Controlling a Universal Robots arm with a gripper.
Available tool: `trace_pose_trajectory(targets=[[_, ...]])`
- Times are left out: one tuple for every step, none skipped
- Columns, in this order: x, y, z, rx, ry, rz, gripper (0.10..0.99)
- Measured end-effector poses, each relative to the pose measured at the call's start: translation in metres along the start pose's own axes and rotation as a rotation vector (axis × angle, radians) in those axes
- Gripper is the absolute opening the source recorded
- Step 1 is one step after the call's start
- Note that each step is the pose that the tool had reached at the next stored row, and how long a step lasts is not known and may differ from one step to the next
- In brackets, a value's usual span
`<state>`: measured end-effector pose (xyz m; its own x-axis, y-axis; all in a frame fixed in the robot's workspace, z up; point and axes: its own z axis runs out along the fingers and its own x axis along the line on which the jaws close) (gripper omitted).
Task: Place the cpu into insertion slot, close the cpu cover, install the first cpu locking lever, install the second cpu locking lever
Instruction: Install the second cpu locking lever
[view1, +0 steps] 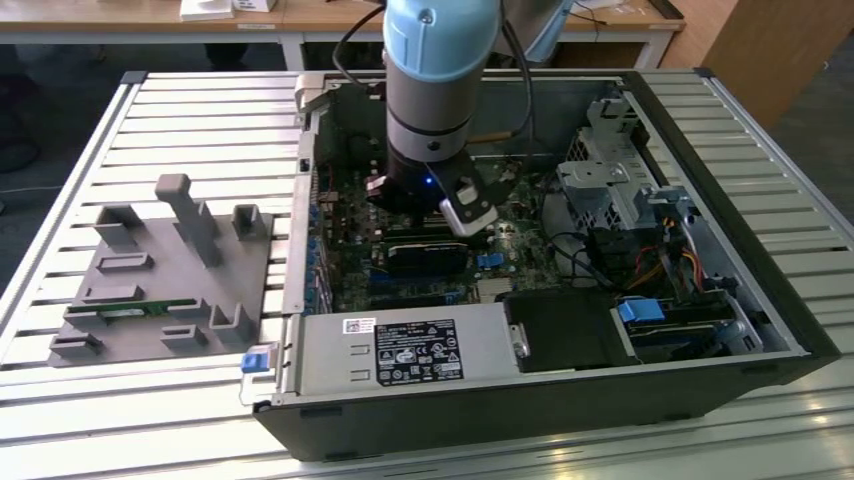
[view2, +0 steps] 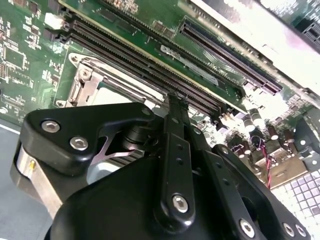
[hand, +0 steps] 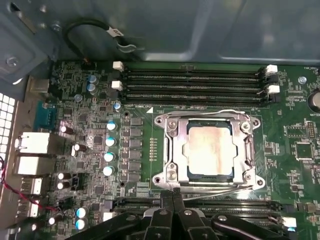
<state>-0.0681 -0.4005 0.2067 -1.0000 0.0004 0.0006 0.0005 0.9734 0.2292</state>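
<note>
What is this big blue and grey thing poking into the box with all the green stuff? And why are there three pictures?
That is a robot arm. It reaches down into an open computer case. The green stuff is the computer's circuit board.

One picture comes from a camera standing off to the side. The other two come from cameras riding on the arm, looking down past its black hand.

In the first wrist view, the shiny square is the cpu, the computer's brain. It sits in its insertion slot with the silver cpu cover down around it. The hand's fingers are pressed together, holding nothing, right beside the thin wire locking lever. A grey parts holder lies on the slatted table.
</note>
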Motion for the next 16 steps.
trace_pose_trajectory(targets=[[0.0001, -0.0002, 0.0012, -0.003, -0.0002, 0.000, 0.106], [0.0001, -0.0006, 0.0026, -0.004, -0.0002, 0.000, 0.106], [0.0001, -0.0009, 0.0039, -0.005, -0.0002, 0.000, 0.106], [0.0001, -0.0012, 0.0051, -0.006, -0.0001, 0.000, 0.106], [0.0001, -0.0014, 0.0060, -0.007, -0.0001, 0.000, 0.106], [0.0002, -0.0016, 0.0067, -0.009, -0.0001, 0.000, 0.106], [0.0003, -0.0018, 0.0072, -0.011, -0.0001, 0.000, 0.106], [0.0005, -0.0027, 0.0072, -0.013, -0.0001, 0.000, 0.106], [0.0013, -0.0039, 0.0071, -0.016, -0.0002, 0.000, 0.106], [0.0018, -0.0050, 0.0069, -0.019, -0.0002, 0.000, 0.106], [0.0022, -0.0058, 0.0067, -0.022, -0.0002, 0.000, 0.106], [0.0026, -0.0065, 0.0066, -0.025, -0.0002, 0.000, 0.106], [0.0030, -0.0069, 0.0065, -0.028, -0.0002, 0.000, 0.106], [0.0034, -0.0071, 0.0066, -0.032, -0.0002, 0.000, 0.106], [0.0039, -0.0071, 0.0067, -0.035, -0.0001, 0.000, 0.106], [0.0041, -0.0072, 0.0070, -0.038, -0.0001, 0.000, 0.106]])
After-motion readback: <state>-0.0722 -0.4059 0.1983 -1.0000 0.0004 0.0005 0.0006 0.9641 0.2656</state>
